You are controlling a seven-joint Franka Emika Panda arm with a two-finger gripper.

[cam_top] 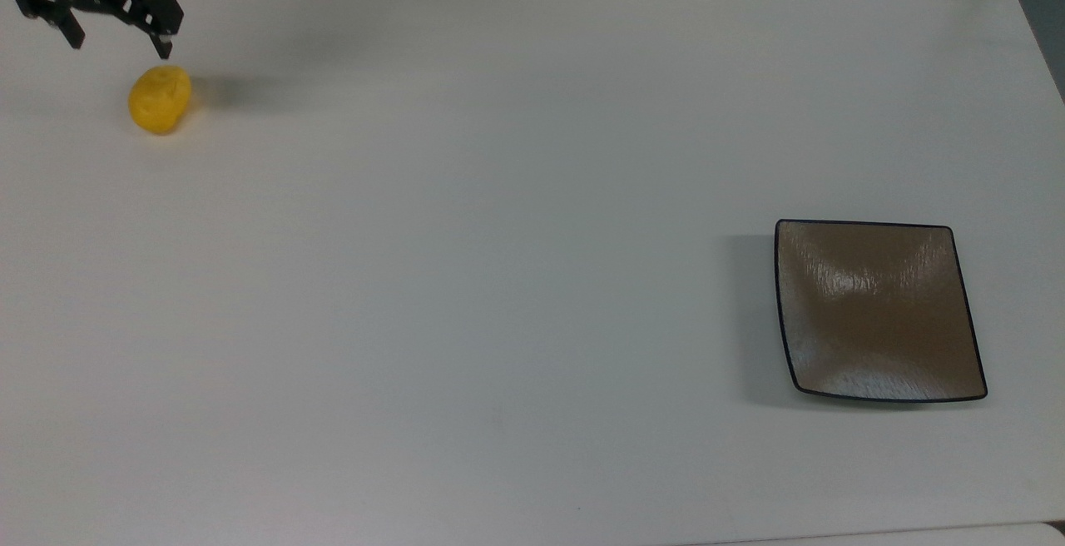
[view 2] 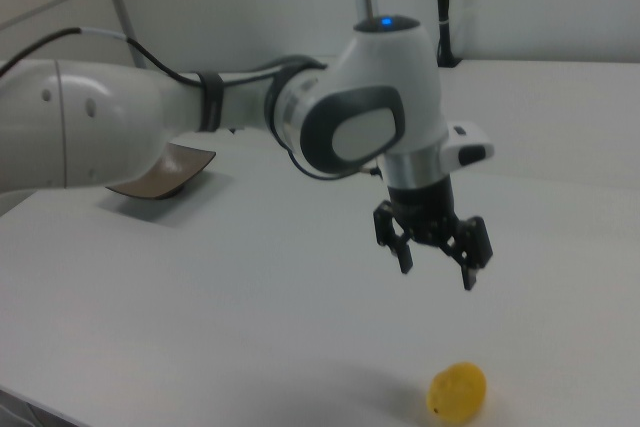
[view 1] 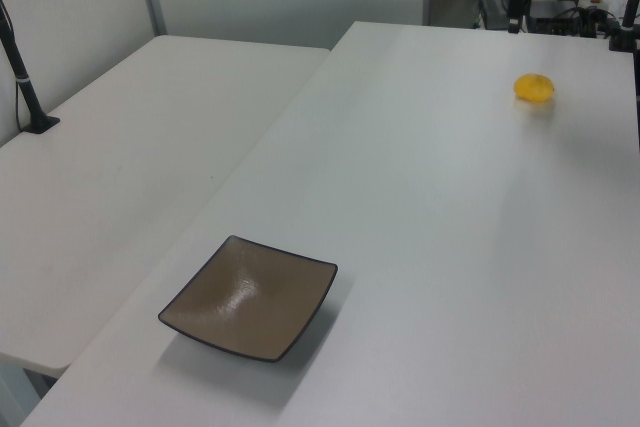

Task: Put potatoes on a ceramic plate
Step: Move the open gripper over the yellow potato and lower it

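Hovering above the white surface [cam_top: 499, 196], gripper [view 2: 436, 269] has fingers [view 2: 468, 273] spread wide, holding nothing; potato [cam_top: 160, 98] lies below near it, far from the empty ceramic plate [cam_top: 878, 310].

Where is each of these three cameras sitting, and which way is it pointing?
Top view: overhead, looking down on the white table; the open gripper shows at the top view's upper left, near the potato.
Left view: past the table's plate end, looking along it from the ceramic plate toward the potato.
Right view: low at the potato's end, facing the arm, the plate behind it.
All three share the potato.
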